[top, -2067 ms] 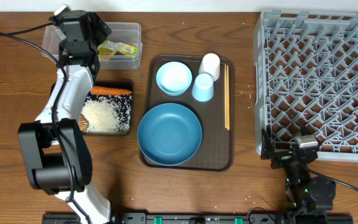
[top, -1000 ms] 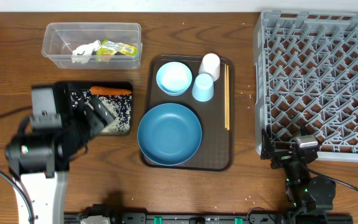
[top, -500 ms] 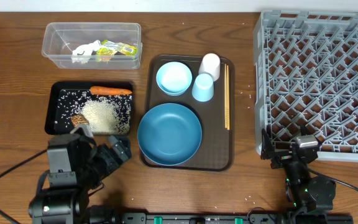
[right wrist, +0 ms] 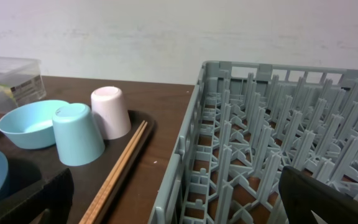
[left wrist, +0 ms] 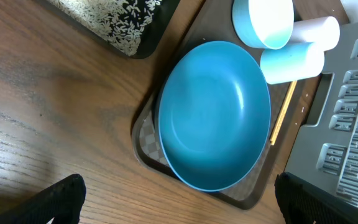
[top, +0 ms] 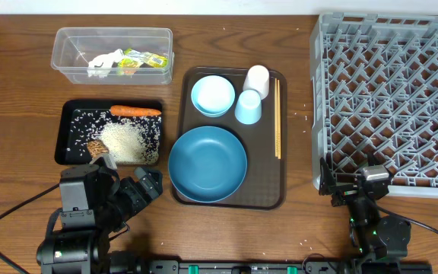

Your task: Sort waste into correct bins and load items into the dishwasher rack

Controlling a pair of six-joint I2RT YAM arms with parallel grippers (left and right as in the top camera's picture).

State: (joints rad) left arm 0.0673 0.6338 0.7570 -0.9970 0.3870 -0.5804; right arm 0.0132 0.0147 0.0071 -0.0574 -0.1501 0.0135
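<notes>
A wooden table is seen from above. The left gripper is held well above the table at the near-left edge, its jaws spread wide and nothing held between them. The dark blue dish lies just beside it, at about two o'clock, untouched, on a brown serving tray. At twelve o'clock from this gripper a shallow black tray is found, just above its fingers. In that tray an orange carrot, white rice and a small brown lump are laid. Farther off at twelve o'clock stands a clear tub, in which crumpled white paper and yellow-green wrappers are kept.

On the serving tray, beyond the dish, a light blue bowl, a white cup and a light blue cup are set, both cups upside down, with wooden chopsticks along the right rim.

The right gripper is likewise opened wide and empty, at the near corner of the grey dishwasher rack, which stretches away from twelve to one o'clock. The cups lie well apart from it at ten o'clock.
</notes>
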